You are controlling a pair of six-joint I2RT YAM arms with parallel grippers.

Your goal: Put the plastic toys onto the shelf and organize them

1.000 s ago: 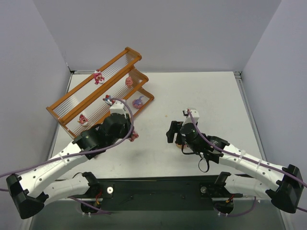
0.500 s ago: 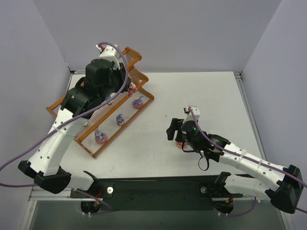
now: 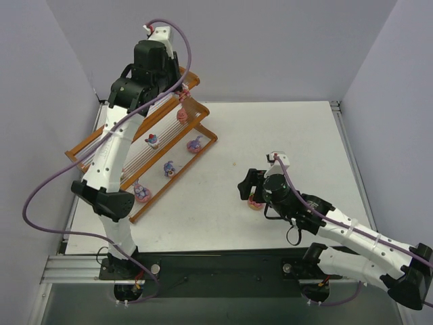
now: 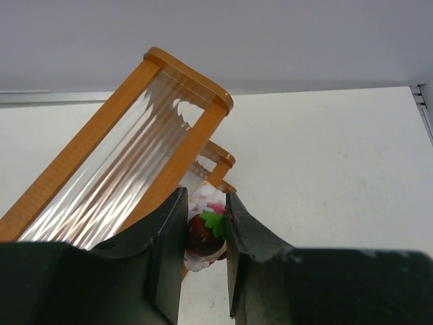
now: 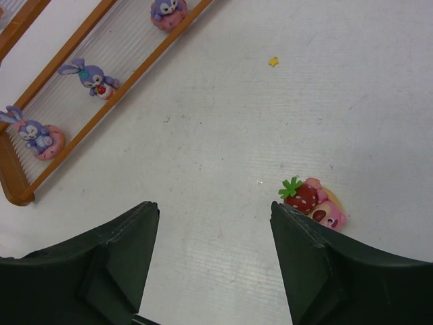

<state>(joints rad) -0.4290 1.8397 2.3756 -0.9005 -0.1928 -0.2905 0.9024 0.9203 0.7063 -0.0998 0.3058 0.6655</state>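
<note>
The shelf (image 3: 203, 130) is an orange-framed stepped rack with clear slats at the back left. Several plastic toys stand on it: a pink one (image 3: 182, 115) on the middle step, purple ones (image 3: 195, 143) (image 3: 169, 168) (image 3: 141, 193) on the lowest. My left gripper (image 3: 177, 89) is raised over the shelf's right end, shut on a strawberry-topped pink and white toy (image 4: 203, 230), with the top tier's frame (image 4: 183, 145) just beyond it. My right gripper (image 5: 213, 210) hangs open above the table. A pink toy with a strawberry (image 5: 312, 201) lies beside its right finger.
The shelf runs diagonally towards the left wall (image 3: 40, 101). A small yellow crumb (image 5: 274, 61) lies on the white table (image 3: 284, 135). The right arm stretches from the near right corner to the table's middle. A purple cable (image 3: 40, 183) loops off the left arm.
The left arm has swung up from the table in front of the shelf to high over the shelf's right end, carrying its toy. The right gripper has hardly moved.
</note>
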